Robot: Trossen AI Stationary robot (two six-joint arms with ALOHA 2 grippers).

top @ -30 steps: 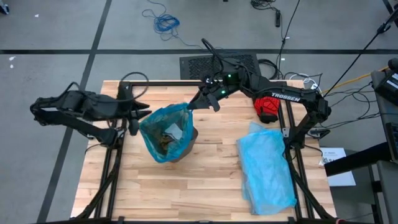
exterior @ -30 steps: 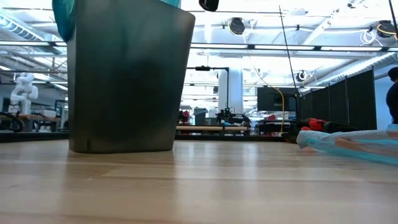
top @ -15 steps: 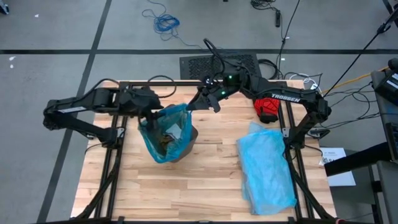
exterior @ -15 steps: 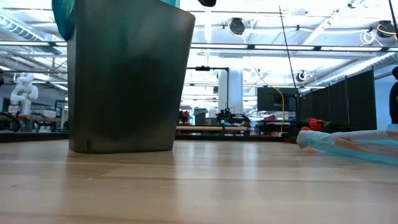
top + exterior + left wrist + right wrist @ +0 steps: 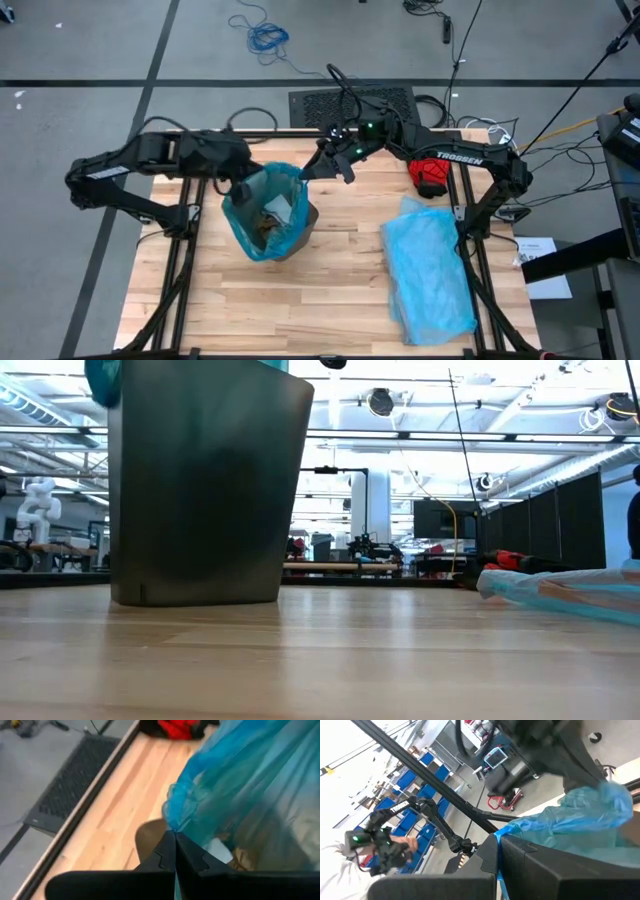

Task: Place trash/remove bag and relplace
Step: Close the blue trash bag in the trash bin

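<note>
step: bag removal. trash is already in; both grippers are pinched on opposite sides of the rim of the thin see-through teal-green plastic bag point(image 5: 266, 213) that lines the brown bin point(image 5: 205, 480).
bag location: sits in the bin near the table's middle, left of centre in the high view, mouth open upward.
trash: brown paper scraps and one white scrap point(image 5: 270, 216) lie inside the bag, seen through the mouth from above.
left gripper point(image 5: 238, 186): at the bag's left rim; left wrist view shows the fingers point(image 5: 192, 857) pressed together with a bunched fold of teal film between them. closed on the bag.
right gripper point(image 5: 305, 171): at the bag's far right rim; right wrist view shows the two fingers point(image 5: 487, 859) tight together with blue-green film pinched at the tips. closed on the bag.
next move: judged, the right gripper opens to let go of the rim while the liner stays in the bin; uneven pull could tip the bin or spill scraps.
replacement: paler sky-blue plastic bag point(image 5: 428, 268) lies flat on the wooden table point(image 5: 330, 300), well to the right, untouched.
other: red glove point(image 5: 432, 172) at the table's far right edge.
writing: white "trossen" lettering point(image 5: 466, 156) on the right arm's link; nothing else readable.
</note>
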